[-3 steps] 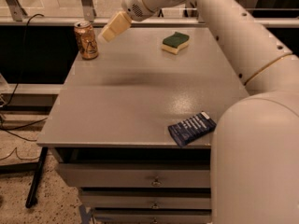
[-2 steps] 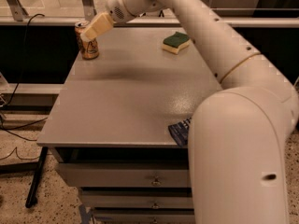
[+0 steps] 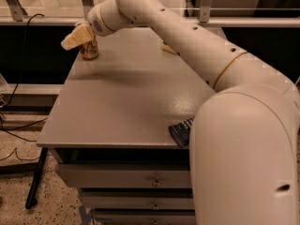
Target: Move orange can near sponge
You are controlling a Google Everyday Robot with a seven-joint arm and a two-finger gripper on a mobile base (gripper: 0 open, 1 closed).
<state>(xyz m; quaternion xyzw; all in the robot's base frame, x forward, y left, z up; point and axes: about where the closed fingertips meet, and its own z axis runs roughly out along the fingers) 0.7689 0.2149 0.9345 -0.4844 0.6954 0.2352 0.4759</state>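
The orange can (image 3: 90,49) stands upright at the table's far left corner. My gripper (image 3: 76,35) is at the can's top, covering its upper left part. The sponge (image 3: 168,48) is almost wholly hidden behind my arm at the far middle of the table; only a yellow sliver of it shows. The can and the sponge are well apart.
The grey table (image 3: 122,102) has drawers below its front edge. A flat dark blue snack packet (image 3: 179,131) lies at the front right, partly hidden by my arm's base. My arm spans the table's right side. A cable and a black table leg are at the lower left.
My gripper has moved left, from right of the can to over its top. My arm now hides most of the sponge. The can has not moved.
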